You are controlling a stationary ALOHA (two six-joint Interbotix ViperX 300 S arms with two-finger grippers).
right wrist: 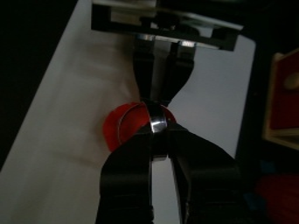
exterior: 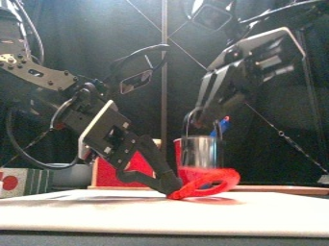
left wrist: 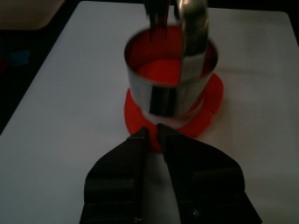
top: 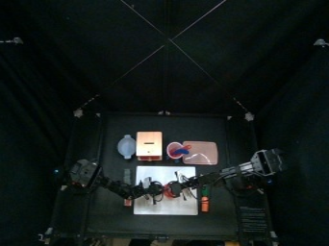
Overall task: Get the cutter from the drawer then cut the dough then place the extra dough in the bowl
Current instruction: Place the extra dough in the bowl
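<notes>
A red dough ring (exterior: 213,183) lies on the white cutting board (top: 161,205), and the round metal cutter (exterior: 197,152) hangs above it. My left gripper (exterior: 176,188) comes in low from the left, shut on the ring's near edge, which curls up off the board. In the left wrist view the jaws (left wrist: 153,133) meet at the dough (left wrist: 201,112) just in front of the cutter (left wrist: 173,80). My right gripper (right wrist: 160,127) reaches down from the right, shut on the cutter's wire handle (left wrist: 191,13). The dough (right wrist: 121,125) shows red beneath it.
Behind the board stand the blue-grey bowl (top: 125,146), the wooden box (top: 150,146) and the pink tray (top: 197,152) with a cup of tools beside it. The box's red drawer front (exterior: 110,174) shows behind my left gripper. Both grippers sit close together over the board.
</notes>
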